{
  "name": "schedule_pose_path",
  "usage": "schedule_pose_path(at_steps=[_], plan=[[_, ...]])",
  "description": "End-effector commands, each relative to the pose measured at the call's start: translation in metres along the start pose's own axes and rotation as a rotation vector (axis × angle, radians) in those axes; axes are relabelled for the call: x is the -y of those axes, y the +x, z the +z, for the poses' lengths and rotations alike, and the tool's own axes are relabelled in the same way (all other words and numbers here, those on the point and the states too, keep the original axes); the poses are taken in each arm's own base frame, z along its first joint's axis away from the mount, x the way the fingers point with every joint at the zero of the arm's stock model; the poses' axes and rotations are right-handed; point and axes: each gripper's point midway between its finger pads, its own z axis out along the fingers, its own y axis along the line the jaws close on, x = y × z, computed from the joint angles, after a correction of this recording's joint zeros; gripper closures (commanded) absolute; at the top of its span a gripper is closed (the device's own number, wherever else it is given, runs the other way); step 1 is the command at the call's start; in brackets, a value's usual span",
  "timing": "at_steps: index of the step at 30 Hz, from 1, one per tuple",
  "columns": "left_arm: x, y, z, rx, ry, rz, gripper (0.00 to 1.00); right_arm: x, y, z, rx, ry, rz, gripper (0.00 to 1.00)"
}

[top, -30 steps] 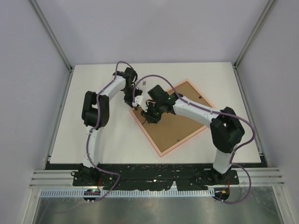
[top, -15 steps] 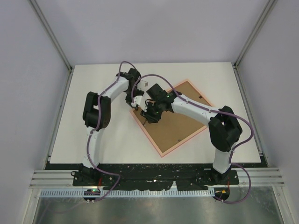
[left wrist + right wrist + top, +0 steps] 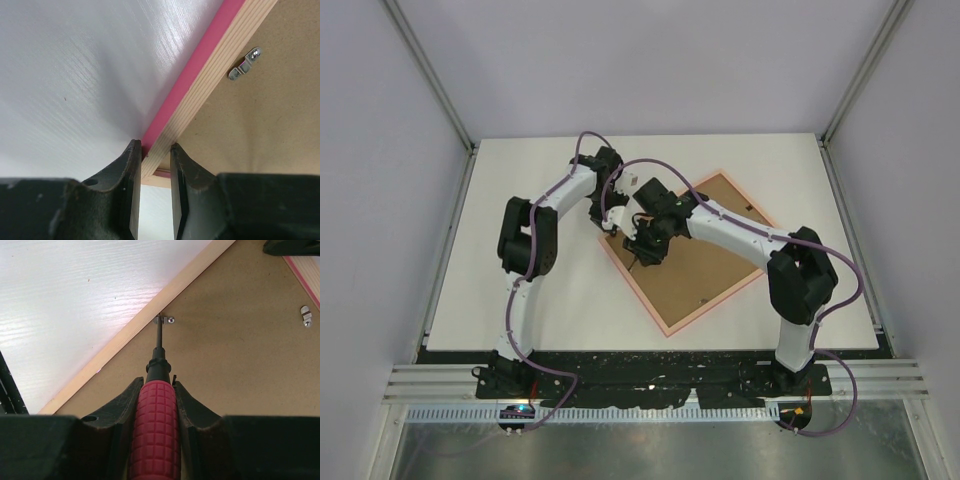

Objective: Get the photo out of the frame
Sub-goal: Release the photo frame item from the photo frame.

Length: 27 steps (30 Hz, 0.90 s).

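Note:
The frame lies face down on the white table, turned like a diamond, with its pale wooden rail and pink outer side showing. A brown backing board covers the photo, which is hidden. My left gripper is shut on the frame's rail close to its left corner, one finger on each side. My right gripper is shut on a red-handled screwdriver. The screwdriver's tip rests at a small metal clip on the inner edge of the rail.
Further metal clips sit on the backing board along the other rails. The white table ends at grey walls on the left, right and back. Both arms cross over the frame's left corner.
My left wrist has shifted a little to the right, towards the frame's left corner. The right arm with the screwdriver has hardly moved.

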Motion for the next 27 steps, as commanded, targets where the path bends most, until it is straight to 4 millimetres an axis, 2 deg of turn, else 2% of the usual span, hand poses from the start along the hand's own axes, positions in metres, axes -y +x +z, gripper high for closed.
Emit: schedule_pose_path(at_steps=[1, 6, 10, 14, 17, 21, 27], plan=[[-0.02, -0.017, -0.006, 0.084, -0.09, -0.021, 1.0, -0.018, 0.01, -0.014, -0.066, -0.084, 0.077, 0.92], [-0.019, -0.017, -0.006, 0.085, -0.088, -0.021, 1.0, -0.021, 0.014, -0.016, -0.074, -0.106, 0.095, 0.92], [-0.019, -0.018, -0.007, 0.089, -0.09, -0.02, 1.0, -0.01, 0.013, -0.015, -0.072, -0.064, 0.109, 0.92], [-0.019, -0.017, -0.007, 0.086, -0.09, -0.021, 1.0, -0.007, -0.006, -0.024, 0.014, -0.063, 0.108, 0.92], [-0.019, -0.019, -0.007, 0.091, -0.089, -0.02, 1.0, 0.002, -0.026, -0.035, 0.12, 0.0, 0.086, 0.92], [-0.018, -0.018, -0.007, 0.09, -0.086, -0.02, 1.0, 0.013, -0.04, -0.04, 0.199, 0.074, 0.089, 0.92], [-0.019, -0.019, -0.007, 0.091, -0.086, -0.021, 1.0, 0.017, -0.036, -0.024, 0.184, 0.069, 0.129, 0.92]])
